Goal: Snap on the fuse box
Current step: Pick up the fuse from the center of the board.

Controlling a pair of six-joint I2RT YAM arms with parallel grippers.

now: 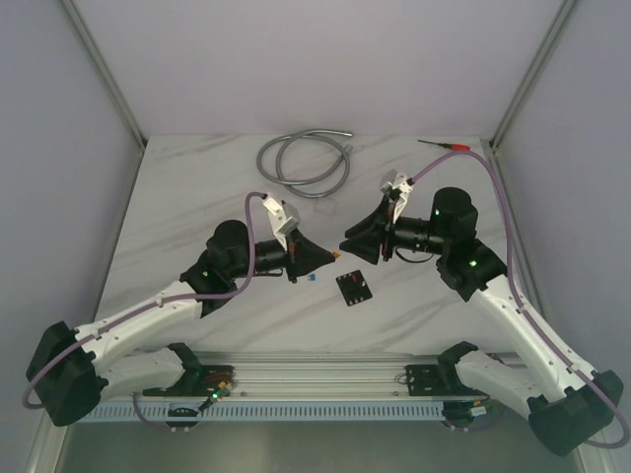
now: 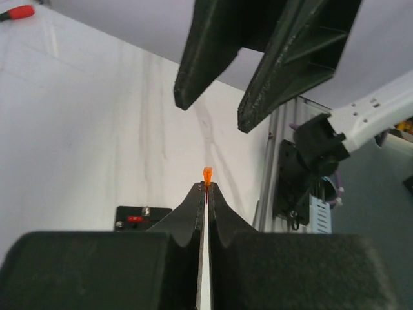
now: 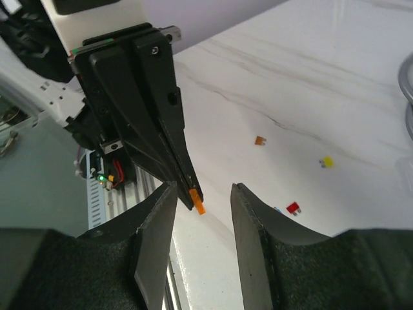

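The fuse box (image 1: 353,288) sits on the desk (image 1: 197,187) while my left gripper (image 2: 206,188) apparently offers its clamped orange fuse (image 2: 207,173) to my released right gripper (image 3: 203,192).

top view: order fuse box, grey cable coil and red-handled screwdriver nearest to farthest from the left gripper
From the left gripper:
1. fuse box, just to its right, toward the near edge
2. grey cable coil, far side, centre
3. red-handled screwdriver, far right corner
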